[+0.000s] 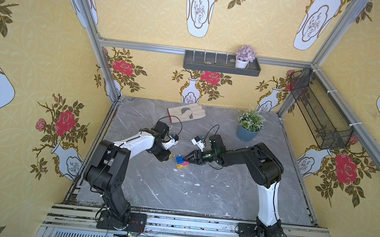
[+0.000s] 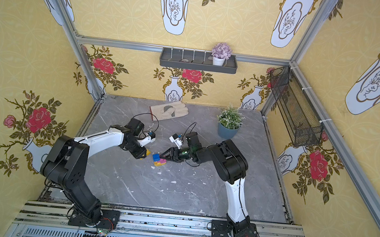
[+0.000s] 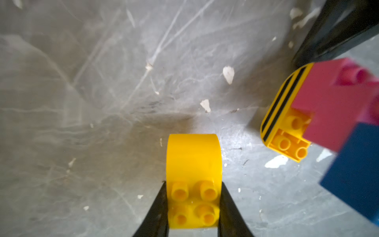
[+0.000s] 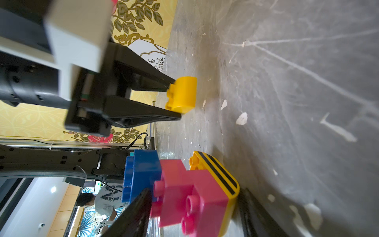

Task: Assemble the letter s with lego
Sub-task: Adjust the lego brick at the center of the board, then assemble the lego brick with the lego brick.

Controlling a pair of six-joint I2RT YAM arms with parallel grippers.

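L gripper [image 4: 177,99] clamps yel brick [image 4: 185,92], stack [image 4: 196,192] near

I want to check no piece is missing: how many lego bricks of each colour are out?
Yellow: 2, the plain yellow brick and the striped yellow brick
Pink: 2, the pink bricks
Blue: 1, the blue brick
Total: 5

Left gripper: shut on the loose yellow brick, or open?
Shut: left gripper clamps the yellow brick. In the left wrist view both black fingers press its opposite sides, no gap; right wrist view agrees.
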